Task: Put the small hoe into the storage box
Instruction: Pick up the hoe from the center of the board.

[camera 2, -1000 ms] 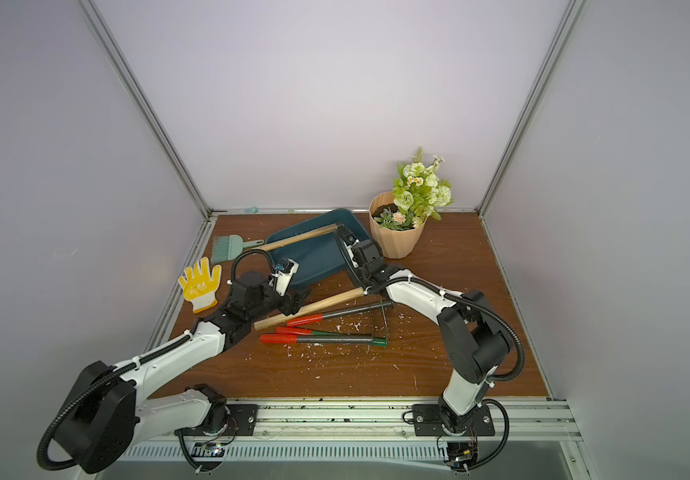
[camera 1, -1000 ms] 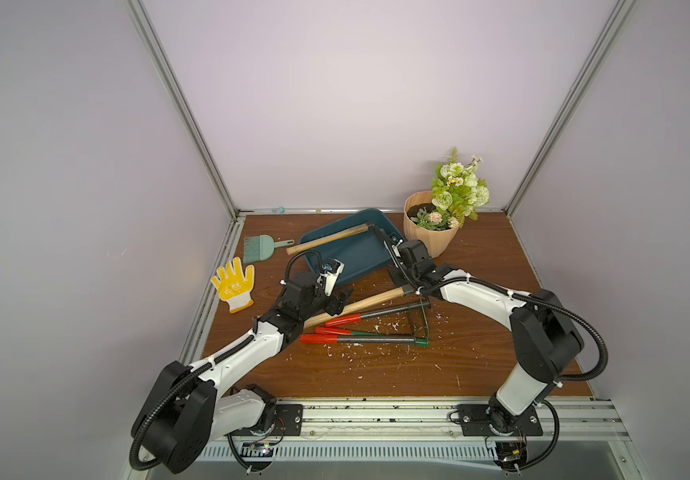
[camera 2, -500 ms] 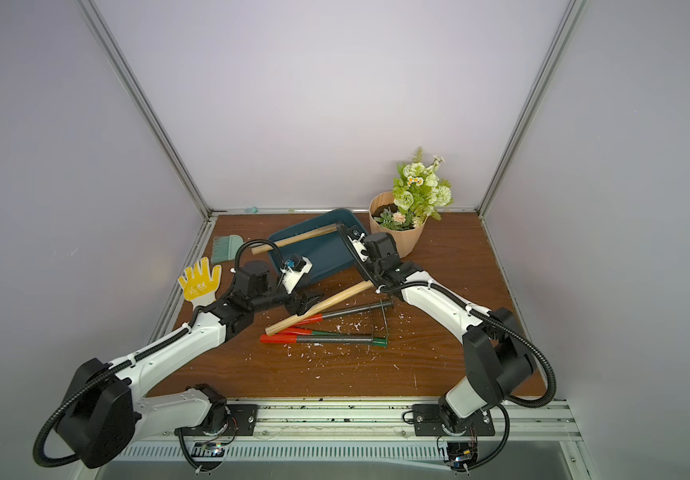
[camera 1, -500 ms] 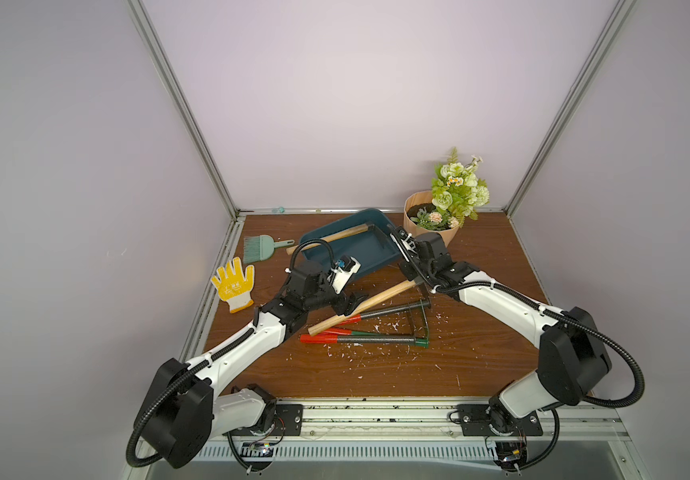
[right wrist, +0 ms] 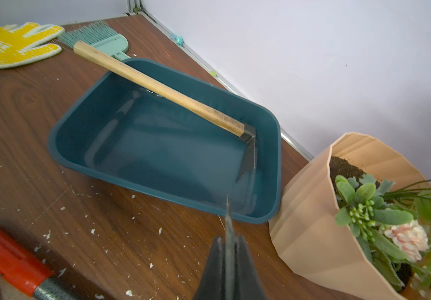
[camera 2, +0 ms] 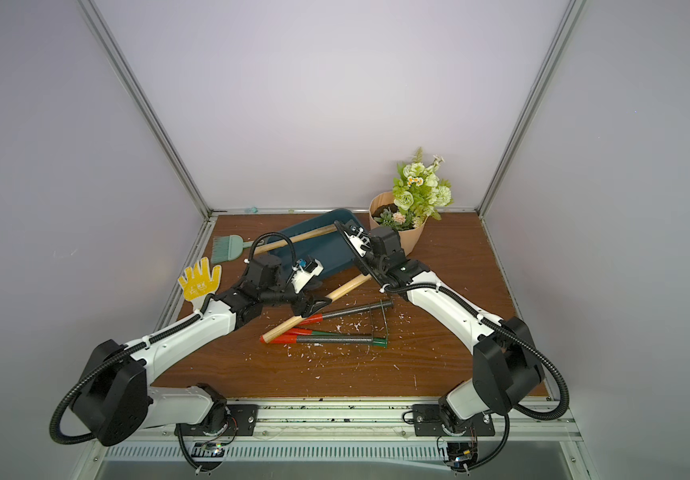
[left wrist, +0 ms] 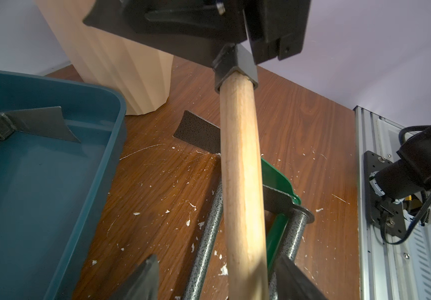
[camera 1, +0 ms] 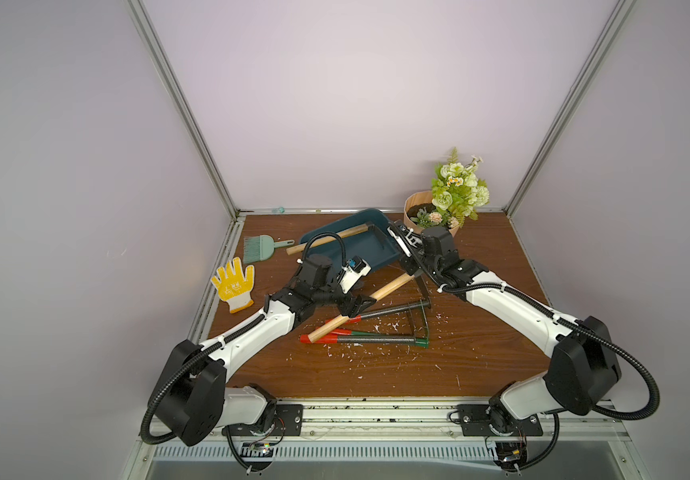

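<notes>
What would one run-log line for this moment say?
right fingers: shut on small hoe blade | left fingers: open around its handle | small hoe: outside storage box | second hoe: head inside box

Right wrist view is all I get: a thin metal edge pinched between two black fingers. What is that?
Observer: The blade of the small hoe. The right gripper is shut on it, and its handle slants downward, out of your sight.
Operator: Is the other arm holding it too?
Observer: No. The left gripper has open jaws either side of the handle, with gaps.
Operator: Is it over the box?
Observer: No. In both top views its head is just outside the storage box, on the robot's side.
</notes>
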Controlling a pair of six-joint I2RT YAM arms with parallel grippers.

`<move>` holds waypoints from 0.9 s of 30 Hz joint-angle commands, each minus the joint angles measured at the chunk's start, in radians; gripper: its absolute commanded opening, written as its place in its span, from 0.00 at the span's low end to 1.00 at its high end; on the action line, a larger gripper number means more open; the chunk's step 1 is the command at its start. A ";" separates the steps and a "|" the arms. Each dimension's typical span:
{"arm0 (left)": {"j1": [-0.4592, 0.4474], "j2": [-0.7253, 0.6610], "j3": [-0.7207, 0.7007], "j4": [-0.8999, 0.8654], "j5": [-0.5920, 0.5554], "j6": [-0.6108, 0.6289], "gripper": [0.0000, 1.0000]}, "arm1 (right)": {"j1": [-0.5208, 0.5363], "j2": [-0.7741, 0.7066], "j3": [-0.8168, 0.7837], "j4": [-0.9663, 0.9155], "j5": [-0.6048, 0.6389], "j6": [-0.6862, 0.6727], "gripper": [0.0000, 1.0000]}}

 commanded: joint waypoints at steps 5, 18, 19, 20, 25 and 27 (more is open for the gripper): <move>-0.014 0.024 0.036 -0.030 0.044 0.027 0.70 | 0.000 -0.063 0.072 0.104 -0.085 -0.029 0.00; -0.019 0.058 0.074 -0.053 0.061 0.035 0.42 | 0.000 -0.085 0.043 0.122 -0.138 -0.047 0.00; -0.018 0.064 0.082 -0.062 0.061 0.036 0.38 | 0.000 -0.087 0.038 0.127 -0.138 -0.045 0.00; -0.018 0.070 0.086 -0.067 0.061 0.036 0.35 | -0.002 -0.088 0.033 0.131 -0.139 -0.043 0.00; -0.019 0.085 0.103 -0.083 0.042 0.032 0.19 | -0.001 -0.094 0.015 0.146 -0.134 -0.039 0.00; -0.019 0.083 0.106 -0.085 0.013 0.025 0.01 | 0.000 -0.094 0.006 0.149 -0.131 -0.034 0.00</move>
